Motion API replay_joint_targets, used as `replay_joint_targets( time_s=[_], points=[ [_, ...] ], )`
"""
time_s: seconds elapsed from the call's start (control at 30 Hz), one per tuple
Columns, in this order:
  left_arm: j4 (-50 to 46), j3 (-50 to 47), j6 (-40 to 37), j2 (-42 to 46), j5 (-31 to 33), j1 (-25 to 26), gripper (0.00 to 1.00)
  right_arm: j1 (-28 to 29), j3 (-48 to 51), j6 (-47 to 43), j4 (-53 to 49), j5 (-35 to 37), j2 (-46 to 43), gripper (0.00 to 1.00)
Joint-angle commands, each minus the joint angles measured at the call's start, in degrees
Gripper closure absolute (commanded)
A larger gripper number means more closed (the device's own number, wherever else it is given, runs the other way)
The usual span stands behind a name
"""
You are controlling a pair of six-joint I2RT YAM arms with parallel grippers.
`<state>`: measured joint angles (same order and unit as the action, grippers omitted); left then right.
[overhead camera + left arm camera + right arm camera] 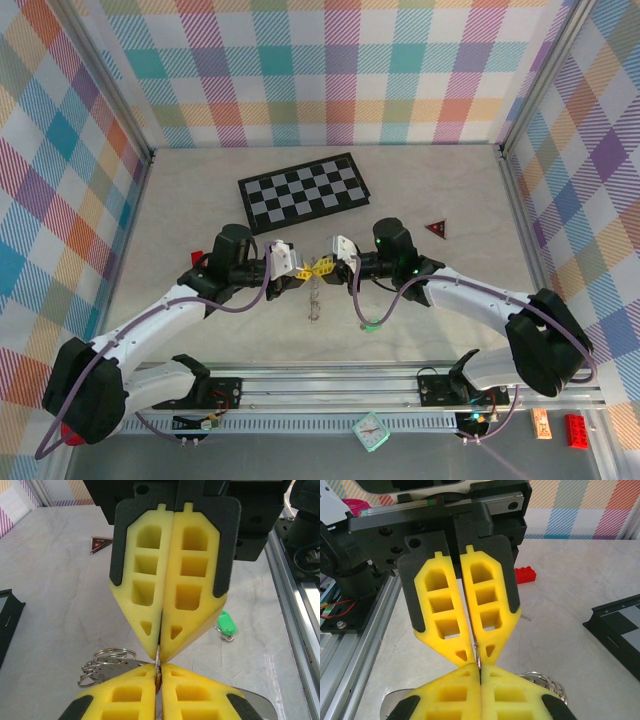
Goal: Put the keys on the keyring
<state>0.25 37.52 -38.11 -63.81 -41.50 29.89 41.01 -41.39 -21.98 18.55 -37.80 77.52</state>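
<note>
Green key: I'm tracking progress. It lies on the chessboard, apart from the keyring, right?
No. The green key lies on the bare table, not the chessboard, as the left wrist view shows. It is apart from the keyring.

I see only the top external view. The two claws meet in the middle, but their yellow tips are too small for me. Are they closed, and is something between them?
Observer: The right claw is shut and the left claw slightly open, tip to tip, with a thin silver piece in both seams.
Operator: Where is the keyring itself?
Observer: The keyring, wire loops with small silver keys, is just beside the tips; I cannot tell whether the pinched piece belongs to it.
Operator: And the green spot under the right arm?
Observer: That is the green key, lying on the table with a small ring of its own, apart from both claws.
</note>
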Motion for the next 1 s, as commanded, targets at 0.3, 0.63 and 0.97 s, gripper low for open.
replay_joint_targets(
  time_s=[0.3, 0.63, 0.97],
  points=[
    [2.9, 0.3, 0.4, 0.7, -0.6, -0.1, 1.00, 1.2, 0.0, 2.2, 2.2, 2.0, -2.2, 0.86],
    [-2.2, 2.7, 0.1, 0.1, 4.0, -0.2, 1.00, 1.4, 2.9, 27.3, -24.9, 34.1, -18.8, 0.75],
    [-4.3, 5.1, 2.2, -2.6, 2.4, -0.2, 1.00, 1.6, 1.9, 53.4, -53.3, 35.2, -17.5, 0.75]
  ],
)
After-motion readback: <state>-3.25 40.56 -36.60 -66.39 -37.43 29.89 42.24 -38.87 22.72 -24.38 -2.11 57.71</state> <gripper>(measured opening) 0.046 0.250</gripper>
